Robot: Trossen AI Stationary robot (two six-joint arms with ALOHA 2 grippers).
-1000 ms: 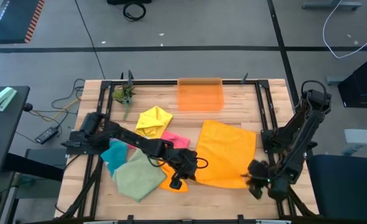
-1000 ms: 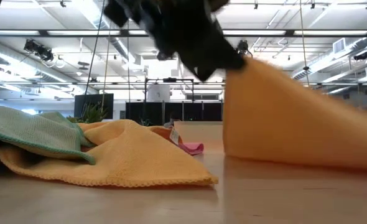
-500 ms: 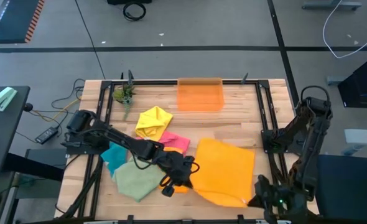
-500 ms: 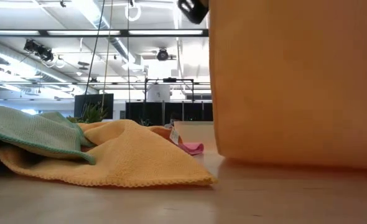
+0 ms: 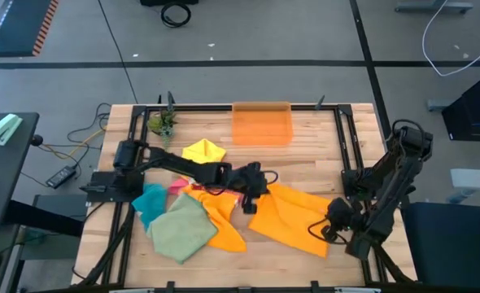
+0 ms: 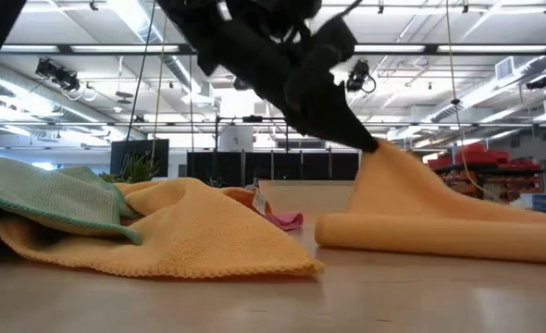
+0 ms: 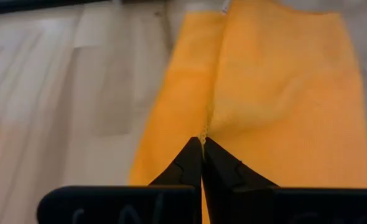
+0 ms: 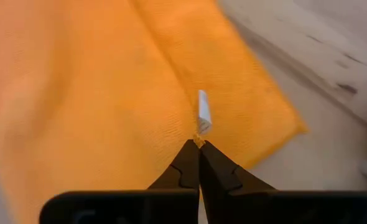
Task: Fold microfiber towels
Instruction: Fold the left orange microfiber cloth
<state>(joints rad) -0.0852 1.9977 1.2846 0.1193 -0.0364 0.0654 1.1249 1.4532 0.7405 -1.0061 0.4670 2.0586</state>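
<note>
An orange microfiber towel (image 5: 289, 216) lies doubled over on the table at right of centre; in the low view its rolled fold (image 6: 393, 231) rests on the wood. My left gripper (image 5: 252, 203) is shut on its far left corner. My right gripper (image 5: 325, 230) is shut on its far right corner. A second orange towel (image 5: 224, 221), a sage green one (image 5: 179, 234), a teal one (image 5: 149, 199), a pink one (image 5: 177, 185) and a yellow one (image 5: 201, 152) lie in a heap on the left half. My left gripper pinches the orange towel's stitched edge (image 7: 204, 127) between its two fingertips, slanting down from the table's left. The held corner (image 6: 377, 150) stands raised like a tent peak; the rest slopes down onto the table. One layer or several, I cannot tell. My right gripper pinches the towel's edge right beside its small white tag (image 8: 203, 115) between its two fingertips, pointing steeply down. The cloth spreads away from the fingers and lies slack on the table.
A translucent orange bin (image 5: 262, 124) stands at the middle of the far edge, a small green plant (image 5: 162, 124) at the far left corner. Black rails (image 5: 347, 155) frame the table. Bare wood shows between the bin and the held towel.
Both grippers swung the orange towel up near the table's near edge, where it hung like a curtain, then carried its held edge toward the far edge and down. The towel has folded over itself and now lies on the table. Both grippers stayed shut.
</note>
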